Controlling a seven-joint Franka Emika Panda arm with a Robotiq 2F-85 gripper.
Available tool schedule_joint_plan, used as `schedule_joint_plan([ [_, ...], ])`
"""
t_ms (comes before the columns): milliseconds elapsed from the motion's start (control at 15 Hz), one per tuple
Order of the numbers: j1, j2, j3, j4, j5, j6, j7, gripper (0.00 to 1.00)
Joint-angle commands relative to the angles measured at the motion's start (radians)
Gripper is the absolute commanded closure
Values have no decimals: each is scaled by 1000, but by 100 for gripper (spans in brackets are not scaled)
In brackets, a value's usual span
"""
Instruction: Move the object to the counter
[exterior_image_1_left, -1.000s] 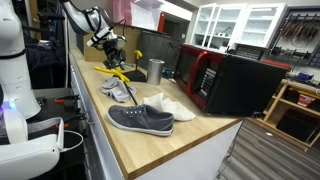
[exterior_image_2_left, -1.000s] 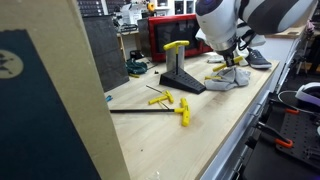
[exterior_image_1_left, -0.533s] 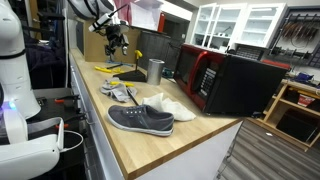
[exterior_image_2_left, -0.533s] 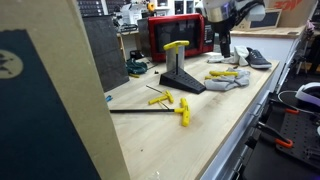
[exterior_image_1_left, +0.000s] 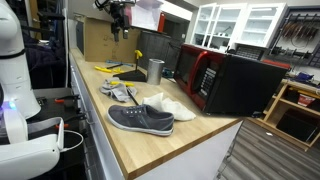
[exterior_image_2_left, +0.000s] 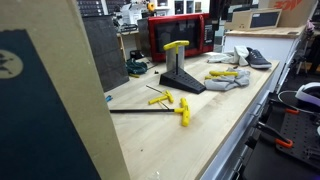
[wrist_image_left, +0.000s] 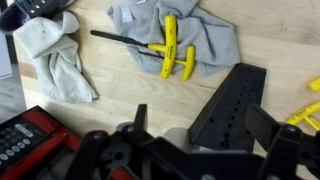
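Yellow, black-shafted object (wrist_image_left: 172, 48) lies on grey cloth (wrist_image_left: 218, 36) at 12 o'clock in wrist view; gripper (exterior_image_1_left: 119, 14) hangs high, jaws apparently apart, empty. Likely light, rigid, smooth: grasp crosswise at mid-length.

Both exterior views are looking closely along the table (exterior_image_1_left: 150, 150) from opposite ends, sharing the black stand (exterior_image_2_left: 183, 82); the wrist view is looking straight down from high above that stand.

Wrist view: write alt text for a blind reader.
A yellow T-handled item with a black shaft lies on a grey cloth on the light wooden counter. The robot's dark tool hangs open and empty above; a black angled stand sits right.
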Motion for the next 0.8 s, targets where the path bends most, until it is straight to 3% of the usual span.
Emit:
schedule_joint_plan([
  [0, -37, -13, -12, 17, 112, 77, 46, 0],
  [333, -79, -5, -21, 50, 225, 166, 77, 0],
  [733, -81, -24, -42, 107, 359, 85, 52, 0],
])
